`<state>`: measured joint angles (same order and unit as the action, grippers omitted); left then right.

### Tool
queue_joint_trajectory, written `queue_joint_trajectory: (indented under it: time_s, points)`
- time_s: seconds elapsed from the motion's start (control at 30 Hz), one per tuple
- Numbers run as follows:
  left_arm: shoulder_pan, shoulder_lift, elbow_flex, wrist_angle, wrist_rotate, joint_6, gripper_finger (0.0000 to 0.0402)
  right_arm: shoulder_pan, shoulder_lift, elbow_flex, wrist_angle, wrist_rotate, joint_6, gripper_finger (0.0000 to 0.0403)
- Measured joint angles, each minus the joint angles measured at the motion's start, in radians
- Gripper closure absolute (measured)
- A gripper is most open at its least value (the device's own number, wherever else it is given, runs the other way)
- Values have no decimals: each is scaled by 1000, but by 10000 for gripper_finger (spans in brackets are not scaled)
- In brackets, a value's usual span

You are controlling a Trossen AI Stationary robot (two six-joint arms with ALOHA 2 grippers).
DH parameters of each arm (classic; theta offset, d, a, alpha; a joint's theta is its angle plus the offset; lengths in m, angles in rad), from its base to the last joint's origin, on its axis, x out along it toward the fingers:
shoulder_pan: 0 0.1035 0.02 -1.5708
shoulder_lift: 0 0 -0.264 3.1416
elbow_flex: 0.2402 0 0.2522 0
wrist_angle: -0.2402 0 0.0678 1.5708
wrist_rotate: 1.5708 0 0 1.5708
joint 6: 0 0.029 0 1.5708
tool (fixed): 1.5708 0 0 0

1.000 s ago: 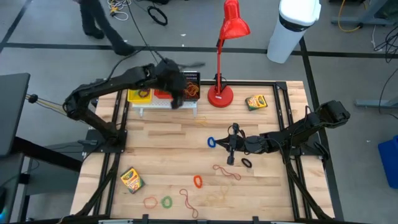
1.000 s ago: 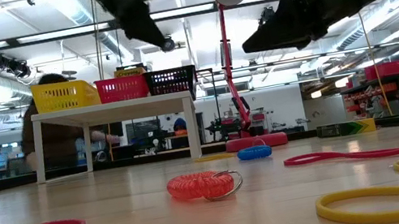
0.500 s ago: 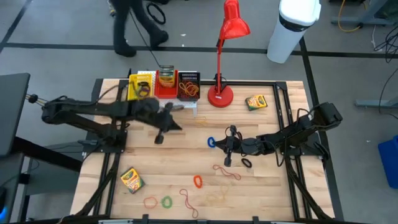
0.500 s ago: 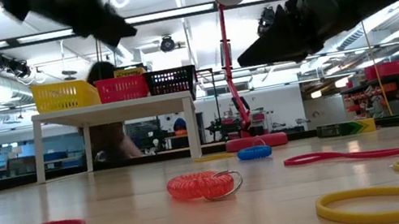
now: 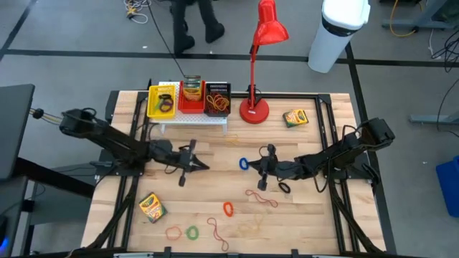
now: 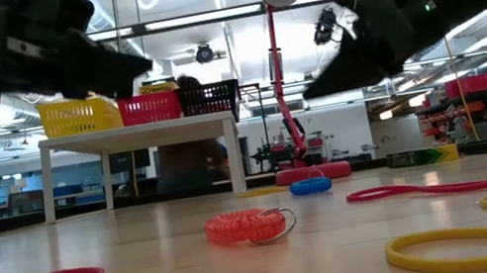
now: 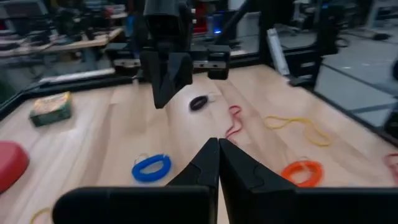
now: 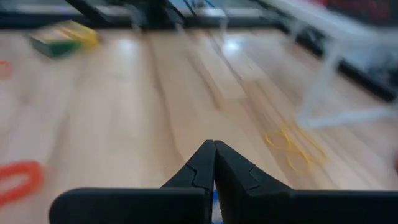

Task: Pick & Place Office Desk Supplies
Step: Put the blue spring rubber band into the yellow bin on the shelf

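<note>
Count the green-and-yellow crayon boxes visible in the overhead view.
3: one crayon box right of the red lamp, one at the near-left, one standing in the red bin. Others may be hidden.

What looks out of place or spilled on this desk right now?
Nothing is damaged or tipped. Loose rubber bands lie scattered over the table's near half. One crayon box sits askew there, another crayon box beside the red lamp's base.

grey floor (image 5: 64, 43), red lamp (image 5: 265, 29), white bin (image 5: 337, 32)
</note>
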<state>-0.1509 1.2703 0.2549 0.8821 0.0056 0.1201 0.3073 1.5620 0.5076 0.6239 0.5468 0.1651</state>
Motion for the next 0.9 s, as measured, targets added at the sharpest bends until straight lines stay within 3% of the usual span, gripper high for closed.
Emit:
queue_joint_trajectory:
  time_s: [0.13, 0.3, 0.47, 0.57, 0.73, 0.9]
  points:
    - [-27, 124, 2, 118, -67, -16, 392, 0, 0, 30, -187, 62, 176, 379]
    - [-26, 244, 42, 164, -58, -16, 392, -4, 49, 73, -292, 75, 290, 330]
    - [-26, 321, 78, 163, -58, -19, 392, -78, 120, 98, -291, 23, 331, 278]
    - [-26, 347, 93, 163, -58, -19, 392, -135, 154, 100, -246, -92, 335, 266]
    - [-26, 360, 98, 162, -58, -20, 392, -176, 202, 99, -205, -141, 327, 287]
    - [-26, 360, 98, 161, -58, -67, 392, -176, 205, 99, -201, -128, 279, 375]
